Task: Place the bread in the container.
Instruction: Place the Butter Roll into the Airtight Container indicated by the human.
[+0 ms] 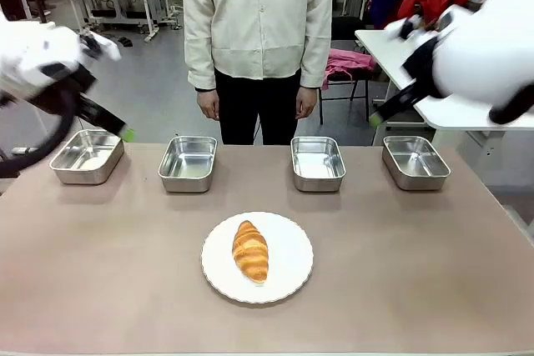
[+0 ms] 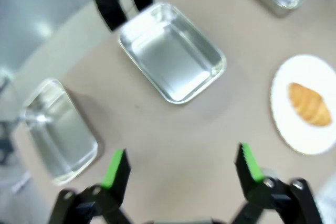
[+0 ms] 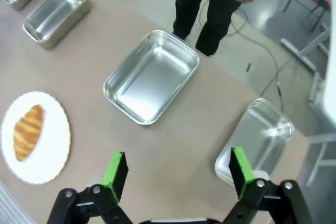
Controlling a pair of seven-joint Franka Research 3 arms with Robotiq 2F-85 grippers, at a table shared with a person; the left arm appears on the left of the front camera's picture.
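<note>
Croissant (image 1: 250,250) is on the white plate (image 1: 288,277), roughly centred, with its long axis running near-to-far across the tabletop (image 1: 434,273). The plate sits on the near half, mid-width. Neither pincer is in contact with the croissant.

Four steel trays stand in a row along the far edge, all empty and all alike: far-left tray (image 1: 86,156), second tray (image 1: 188,162), third tray (image 1: 318,162), far-right tray (image 1: 415,161). None touch each other. The plate is on the near side of the gap between second tray and third tray, well apart from both.

Left pincer (image 2: 182,163): fingers spread wide with nothing between them, raised off the tabletop. In the front view its green tip shows by the far right corner of far-left tray. Its wrist view looks down on bare tabletop, with far-left tray and second tray ahead and the plate at the picture's right edge.

Right pincer (image 3: 177,167): also spread wide, holding nothing, up in the air. In the front view its green tip is above and beyond the far edge, between third tray and far-right tray. In its wrist view third tray is mid-picture, far-right tray is near one finger, and the plate is at picture left.

Person (image 1: 259,31) stands at the far side, centre, hands (image 1: 208,104) hanging down, off the tabletop.
</note>
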